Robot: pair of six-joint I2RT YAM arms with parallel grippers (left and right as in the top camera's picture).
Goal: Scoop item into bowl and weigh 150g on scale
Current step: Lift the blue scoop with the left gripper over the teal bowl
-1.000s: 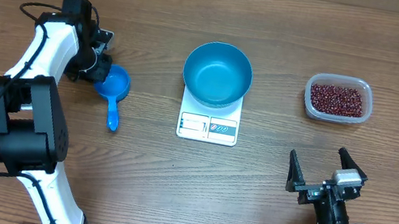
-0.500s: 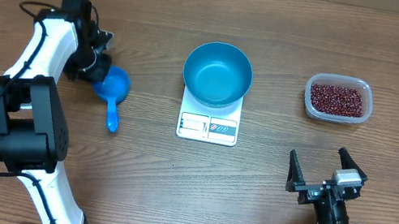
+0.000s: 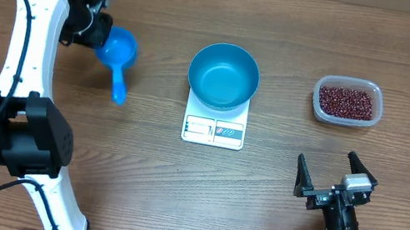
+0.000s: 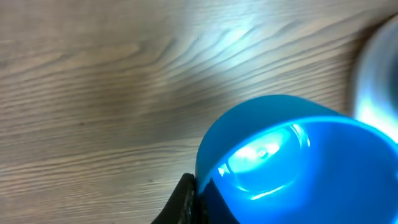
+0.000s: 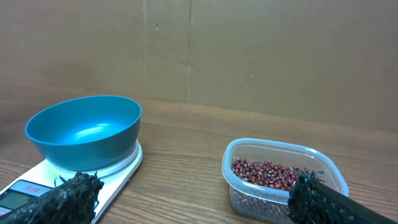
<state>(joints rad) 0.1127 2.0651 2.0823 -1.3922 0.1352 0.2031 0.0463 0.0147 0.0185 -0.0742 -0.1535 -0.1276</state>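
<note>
Nearest the robot's base, the right gripper (image 3: 326, 159) hovers above the wooden table (image 3: 134, 179) with its two fingers spread wide apart and nothing between them. In the right wrist view the dark fingertips (image 5: 68, 198) frame the scene ahead, one low on each side.

Further out, near the middle of the table, the white scale (image 3: 213, 131) lies flat with its display and label strip facing the base. The blue bowl (image 3: 224, 76) stands upright on the scale's platform, covering its rear part. To the right of the scale and well apart from it sits a clear plastic tub (image 3: 316, 109). The red-brown beans (image 3: 347, 102) lie inside this tub as a loose layer across its bottom. The right gripper is on the near side of the tub and does not touch it.

Farthest out, on the left side of the table, the left arm reaches to the back. The left gripper (image 3: 100, 39) is clamped on the rim of a small blue scoop (image 3: 119, 49), jaws closed together on the cup's wall, as the left wrist view shows with one dark finger (image 4: 183, 200) pressed at the cup's edge. The scoop's handle points back toward the base. The scoop hangs above the table. It is well to the left of the bowl.
</note>
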